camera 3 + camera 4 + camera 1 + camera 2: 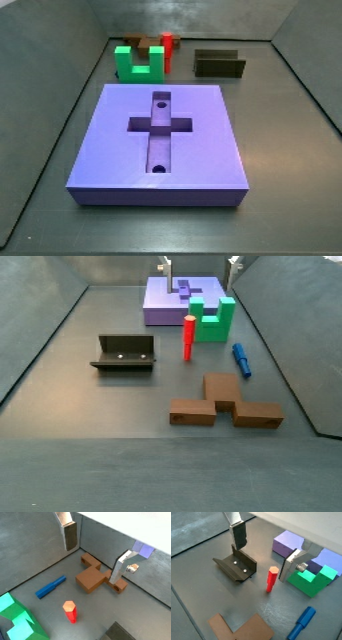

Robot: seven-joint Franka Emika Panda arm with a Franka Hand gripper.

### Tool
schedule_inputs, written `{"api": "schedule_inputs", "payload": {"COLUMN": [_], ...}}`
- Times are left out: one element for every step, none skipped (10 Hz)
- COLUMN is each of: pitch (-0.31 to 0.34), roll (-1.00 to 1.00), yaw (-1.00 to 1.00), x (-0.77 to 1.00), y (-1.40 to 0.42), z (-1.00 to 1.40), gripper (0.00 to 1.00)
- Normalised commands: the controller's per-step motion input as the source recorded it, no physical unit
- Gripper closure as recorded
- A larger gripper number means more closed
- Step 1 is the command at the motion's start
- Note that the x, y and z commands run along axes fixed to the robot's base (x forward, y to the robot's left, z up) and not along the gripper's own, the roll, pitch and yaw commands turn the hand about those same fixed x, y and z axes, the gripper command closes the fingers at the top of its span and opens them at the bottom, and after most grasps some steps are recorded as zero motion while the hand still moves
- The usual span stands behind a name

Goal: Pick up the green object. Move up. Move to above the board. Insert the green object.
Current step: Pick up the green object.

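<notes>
the gripper [93, 552] hangs above the floor with its two flat silver fingers spread well apart and nothing between them. in both wrist views one finger [67, 532] reaches down with its dark pad facing inward, and the opposite finger [120, 567] stands apart from it, a small round silver fitting at its side. the same pair shows again as a dark-padded finger [238, 532] and a silver plate [294, 562]. neither finger touches the floor. in a side view only the finger tips [166, 267] show at the far top edge.
</notes>
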Motion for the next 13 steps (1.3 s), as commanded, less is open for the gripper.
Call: {"api": "schedule_inputs", "payload": {"pitch": [-0.001, -0.089, 0.0, 0.0, -0.037, -0.07, -0.117, -0.14, -0.164, -0.226, -0.216, -0.231, -0.194], "roll": [-0.04, 0.0, 0.0, 0.0, 0.03, 0.01, 0.0, -0.04, -0.08, -0.07, -0.03, 0.0, 0.15], "yaw": [0.0, 0.23, 0.07, 0.0, 0.0, 0.0, 0.0, 0.0, 0.0, -0.03, 0.0, 0.09, 0.19], "x": [0.0, 0.22, 0.33, 0.15, 0.08, 0.02, 0.0, 0.0, -0.02, -0.13, -0.07, -0.2, -0.37], "y": [-0.03, -0.56, -0.43, -0.87, -1.0, -1.0, -1.0, -0.99, -0.88, -0.77, -0.63, -0.29, 0.0], "z": [-0.02, -0.15, -0.16, -0.13, -0.15, -0.08, -0.05, -0.19, -0.54, -0.64, -0.72, -0.74, -0.49], "gripper": [0.0, 0.0, 0.0, 0.0, 0.0, 0.0, 0.0, 0.0, 0.0, 0.0, 0.0, 0.0, 0.0]}}
